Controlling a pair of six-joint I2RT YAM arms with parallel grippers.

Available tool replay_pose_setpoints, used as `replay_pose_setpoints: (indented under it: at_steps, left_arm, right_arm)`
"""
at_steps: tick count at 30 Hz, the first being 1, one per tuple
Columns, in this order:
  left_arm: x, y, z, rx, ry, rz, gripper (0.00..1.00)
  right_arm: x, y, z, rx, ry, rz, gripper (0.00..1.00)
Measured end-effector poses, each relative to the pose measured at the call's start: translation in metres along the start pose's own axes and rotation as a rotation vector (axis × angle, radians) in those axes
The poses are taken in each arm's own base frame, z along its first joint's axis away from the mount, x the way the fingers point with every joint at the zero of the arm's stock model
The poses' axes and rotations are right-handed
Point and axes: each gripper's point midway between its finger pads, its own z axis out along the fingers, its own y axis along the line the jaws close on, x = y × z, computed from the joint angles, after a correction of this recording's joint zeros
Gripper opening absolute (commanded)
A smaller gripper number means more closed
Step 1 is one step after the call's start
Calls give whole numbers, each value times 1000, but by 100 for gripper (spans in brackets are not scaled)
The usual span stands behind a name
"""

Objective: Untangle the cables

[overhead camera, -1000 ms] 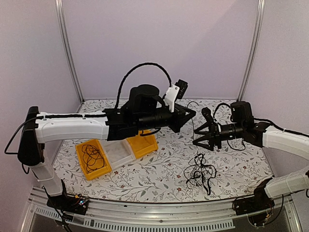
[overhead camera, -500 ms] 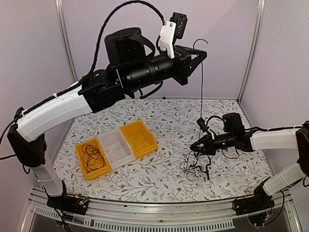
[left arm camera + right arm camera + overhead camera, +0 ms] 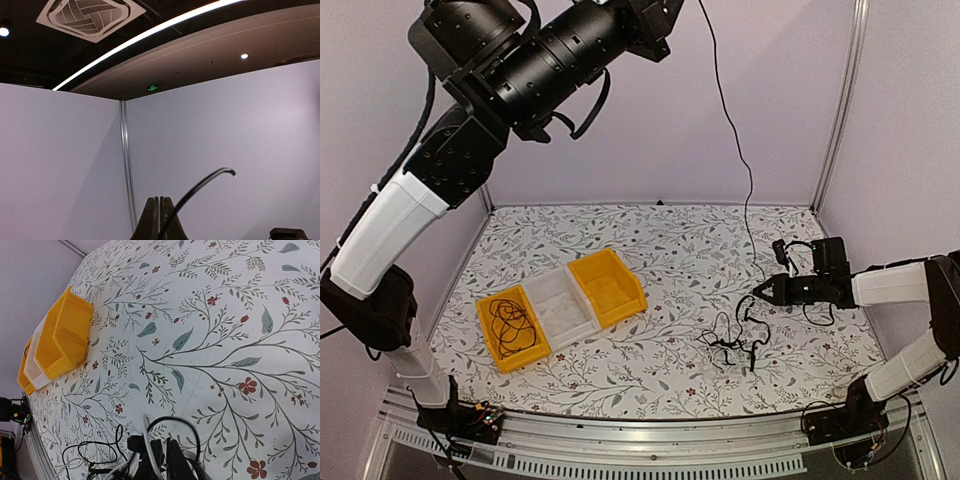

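Observation:
My left gripper [image 3: 161,199] is raised high, above the top edge of the overhead view, and is shut on a thin black cable [image 3: 200,182]. That cable [image 3: 735,130] hangs in a long line down to the right side of the table. There my right gripper [image 3: 757,293] lies low, its jaws nearly shut just by the tangle of cables [image 3: 735,340]. In the right wrist view a pale cable [image 3: 146,432] and a black loop [image 3: 175,419] wrap around the right gripper [image 3: 164,441]. More black loops [image 3: 95,460] lie to its left.
Three bins stand in a row at the left: a yellow bin [image 3: 510,328] holding a coiled black cable, a clear bin [image 3: 560,310] and another yellow bin [image 3: 608,287]. The floral table cover [image 3: 650,250] ends at the enclosure walls.
The left arm has swung up high, drawing the black cable up out of the tangle. The right gripper has dropped to the tangle and nearly closed.

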Motion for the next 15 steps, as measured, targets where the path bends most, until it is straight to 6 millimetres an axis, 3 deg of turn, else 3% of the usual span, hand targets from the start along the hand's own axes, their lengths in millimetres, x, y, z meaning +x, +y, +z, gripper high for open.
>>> replay_pose_setpoints:
  at_steps: [10,13,15]
  left_arm:
    - [-69,-12,-21,-76,-166,42,0]
    - [-70,-5,-26,-115,-158,56,0]
    - [-61,-1,-27,-139,-130,65,0]
  right_arm:
    - [-11,-75,-34,216,-92,257,0]
    - [-9,-77,-35,221,-89,270,0]
    - [-9,-76,-35,218,-85,266,14]
